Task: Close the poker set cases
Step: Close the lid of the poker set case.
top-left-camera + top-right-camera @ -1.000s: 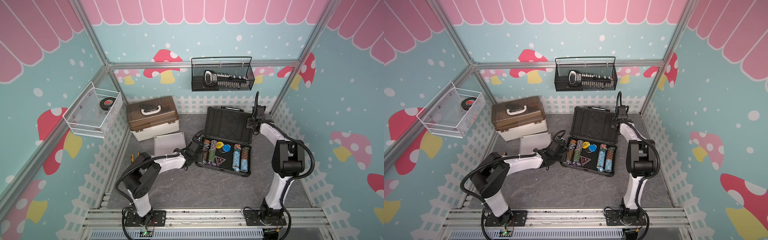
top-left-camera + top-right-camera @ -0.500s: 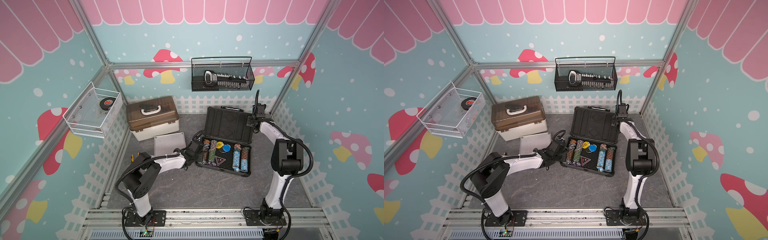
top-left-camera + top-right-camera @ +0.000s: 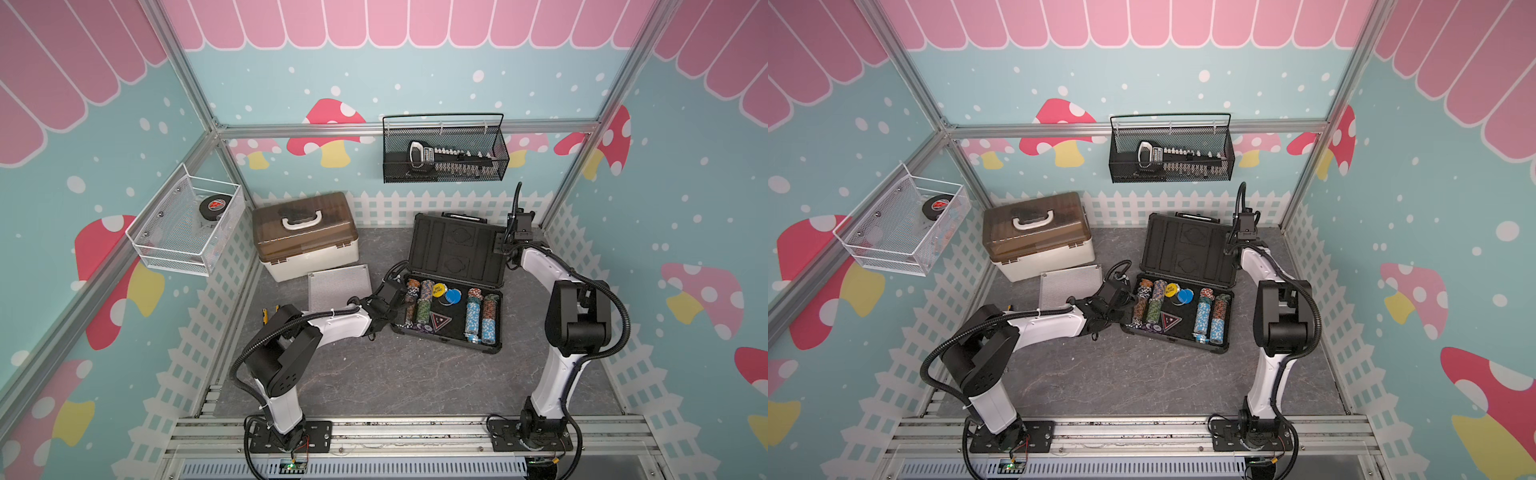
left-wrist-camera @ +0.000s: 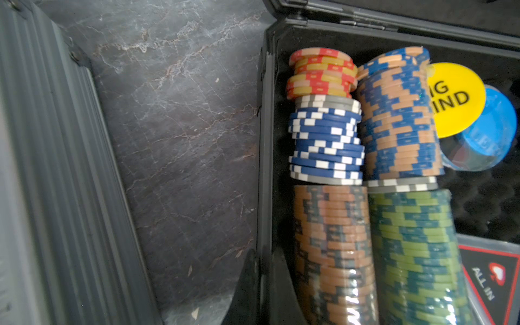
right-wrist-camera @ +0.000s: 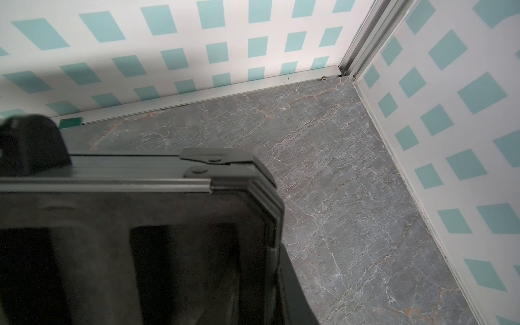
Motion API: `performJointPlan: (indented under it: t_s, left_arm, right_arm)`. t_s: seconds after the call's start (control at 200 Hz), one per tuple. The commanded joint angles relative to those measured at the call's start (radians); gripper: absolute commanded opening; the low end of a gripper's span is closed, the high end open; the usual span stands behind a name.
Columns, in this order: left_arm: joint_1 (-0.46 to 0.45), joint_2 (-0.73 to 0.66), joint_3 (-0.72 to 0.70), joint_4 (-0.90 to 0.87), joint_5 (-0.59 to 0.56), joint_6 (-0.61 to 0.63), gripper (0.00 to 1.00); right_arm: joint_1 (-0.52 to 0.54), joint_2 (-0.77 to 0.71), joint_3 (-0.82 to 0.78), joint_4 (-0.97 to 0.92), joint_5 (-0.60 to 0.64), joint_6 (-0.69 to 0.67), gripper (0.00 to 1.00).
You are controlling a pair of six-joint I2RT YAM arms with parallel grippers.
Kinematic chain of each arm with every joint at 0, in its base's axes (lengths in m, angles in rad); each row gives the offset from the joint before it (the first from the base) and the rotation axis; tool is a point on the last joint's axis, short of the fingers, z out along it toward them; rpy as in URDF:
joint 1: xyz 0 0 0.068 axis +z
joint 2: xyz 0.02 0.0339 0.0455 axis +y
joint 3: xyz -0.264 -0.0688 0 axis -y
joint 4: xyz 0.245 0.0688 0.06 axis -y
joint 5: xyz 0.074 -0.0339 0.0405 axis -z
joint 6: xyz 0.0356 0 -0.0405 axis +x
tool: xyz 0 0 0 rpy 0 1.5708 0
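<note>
The larger dark grey poker case [image 3: 446,340] lies open with its lid [image 3: 457,249] standing up at the back. Chip stacks [image 3: 424,303] fill its base. My left gripper [image 3: 400,298] is shut on the base's left wall [image 4: 263,140], one finger [image 4: 244,295] outside and one inside beside the chips. My right gripper [image 3: 500,246] is shut on the lid's right edge [image 5: 274,225]; one finger [image 5: 289,284] shows outside, the other is hidden in the dark inside. The small silver ribbed case [image 3: 338,286] lies flat and shut, just left of the dark one, and shows in both top views [image 3: 1069,284].
A cream box with a brown lid [image 3: 305,239] stands at the back left, close behind the silver case. A black wire basket [image 3: 444,153] hangs on the back wall, and a white wire basket [image 3: 187,224] on the left wall. The back right corner's walls [image 5: 394,140] are near the lid.
The right gripper's jaws have closed onto the lid's right edge. The left arm, the lid and both cases have not visibly moved.
</note>
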Motion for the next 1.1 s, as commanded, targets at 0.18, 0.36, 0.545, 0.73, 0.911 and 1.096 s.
performJointPlan:
  t_s: [0.18,0.36,0.545,0.73,0.911,1.096]
  left_arm:
    - [0.059,0.055,-0.056,-0.199,-0.134,-0.050,0.00]
    - [0.059,0.055,-0.052,-0.193,-0.134,-0.053,0.00]
    - [0.059,0.056,-0.042,-0.192,-0.134,-0.052,0.00]
    - [0.058,0.058,-0.030,-0.188,-0.103,-0.050,0.00]
    - [0.059,0.060,-0.024,-0.184,-0.099,-0.052,0.00]
    - [0.059,0.052,-0.016,-0.185,-0.086,-0.050,0.01]
  right_arm:
    - [0.014,-0.124,-0.152,0.071,-0.064,-0.067,0.00]
    - [0.014,-0.195,-0.271,0.156,-0.104,-0.090,0.00]
    - [0.014,-0.299,-0.439,0.290,-0.162,-0.128,0.00]
    - [0.017,-0.413,-0.587,0.371,-0.199,-0.144,0.00]
    - [0.027,-0.512,-0.695,0.399,-0.172,-0.144,0.00]
    - [0.050,-0.574,-0.755,0.395,-0.131,-0.147,0.00]
